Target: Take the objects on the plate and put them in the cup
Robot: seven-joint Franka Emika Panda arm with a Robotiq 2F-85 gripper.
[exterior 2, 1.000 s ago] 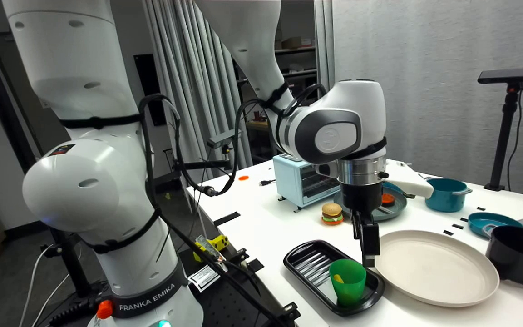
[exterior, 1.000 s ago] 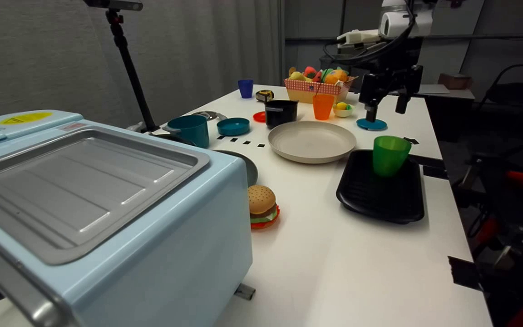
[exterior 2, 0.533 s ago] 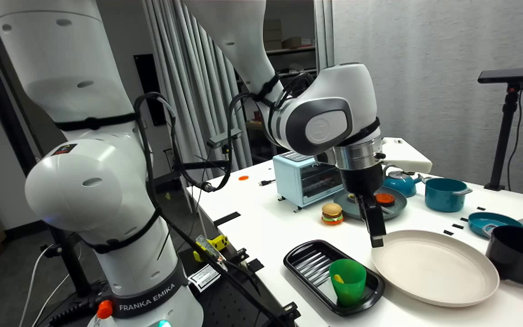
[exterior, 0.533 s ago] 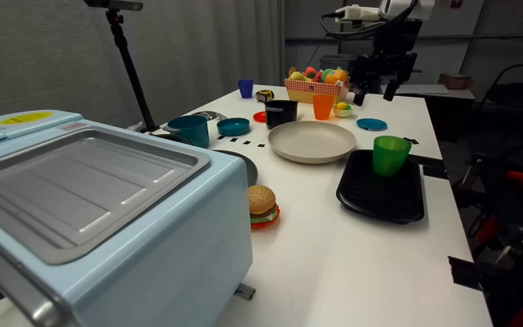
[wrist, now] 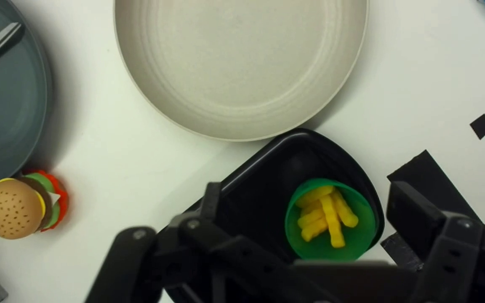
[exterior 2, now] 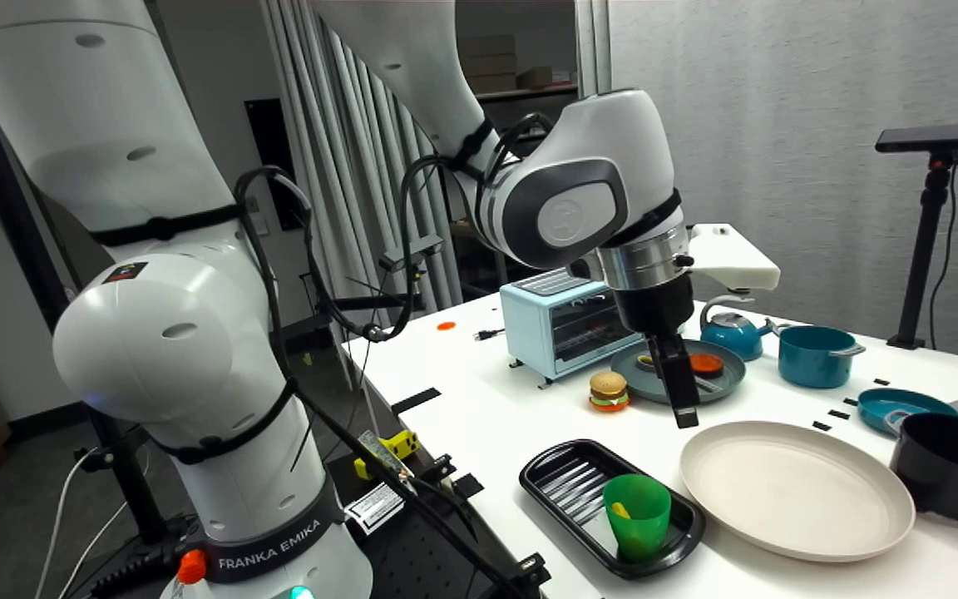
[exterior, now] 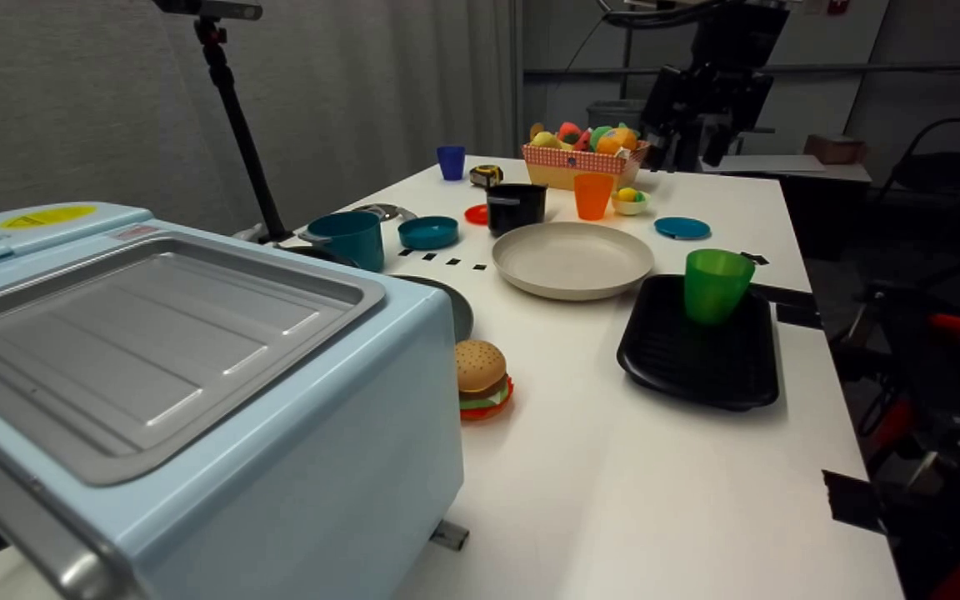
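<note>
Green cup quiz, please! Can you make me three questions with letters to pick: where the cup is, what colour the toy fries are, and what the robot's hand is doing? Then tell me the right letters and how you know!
1. Where is the green cup?
A) On the cream plate
B) In the toaster oven
C) On the black tray

2. What colour are the toy fries?
A) Red
B) Yellow
C) Blue

3. How is the hand?
A) Open, holding nothing
B) Shut on the toy burger
C) Shut on a spoon

1: C, as both exterior views show it standing there.
2: B, as the wrist view shows yellow sticks inside the green cup.
3: A, as its fingers are wide apart with nothing gripped.
</note>
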